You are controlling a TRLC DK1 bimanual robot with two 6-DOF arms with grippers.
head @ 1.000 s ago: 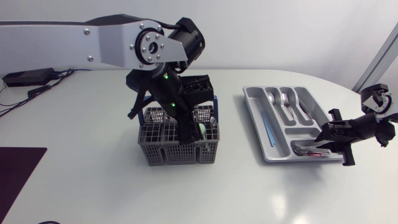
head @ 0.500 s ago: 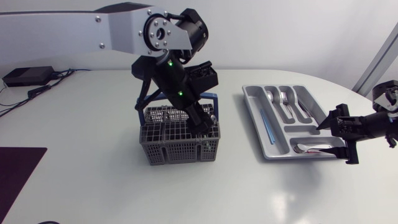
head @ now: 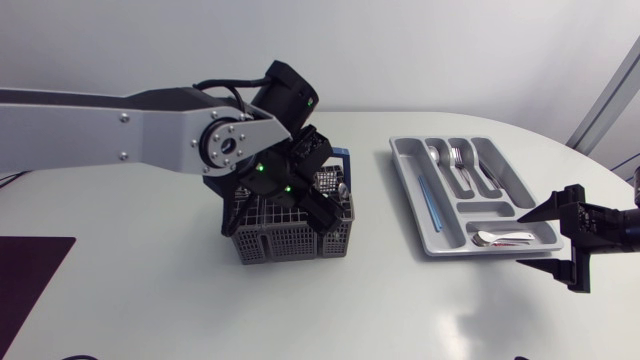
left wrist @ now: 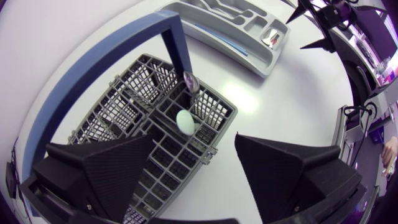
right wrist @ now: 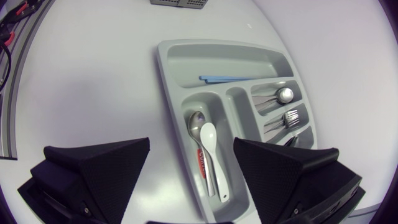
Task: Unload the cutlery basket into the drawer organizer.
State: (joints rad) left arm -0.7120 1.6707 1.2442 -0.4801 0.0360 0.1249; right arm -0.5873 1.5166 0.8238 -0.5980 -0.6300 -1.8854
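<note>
The grey wire cutlery basket (head: 270, 245) with a blue handle (left wrist: 118, 43) stands mid-table. My left gripper (head: 322, 212) hangs open just above its right side. In the left wrist view a pale green spoon (left wrist: 185, 121) and a metal spoon (left wrist: 189, 79) stand in a basket cell ahead of the open fingers (left wrist: 99, 174). The grey drawer organizer (head: 412, 185) lies to the right. Its near compartment holds a metal spoon (right wrist: 198, 124), a white spoon (right wrist: 211, 149) and a red-handled piece (right wrist: 202, 163). My right gripper (head: 530, 240) is open beside that end, holding nothing.
Other organizer compartments hold blue sticks (right wrist: 227, 78), a spoon (right wrist: 283, 94) and a fork (right wrist: 292, 117). A dark mat (head: 25, 275) lies at the table's front left edge. Bare table surrounds basket and organizer.
My right gripper opened, left its cutlery in the organizer's near compartment and drew back to the right. My left arm swung down lower over the basket.
</note>
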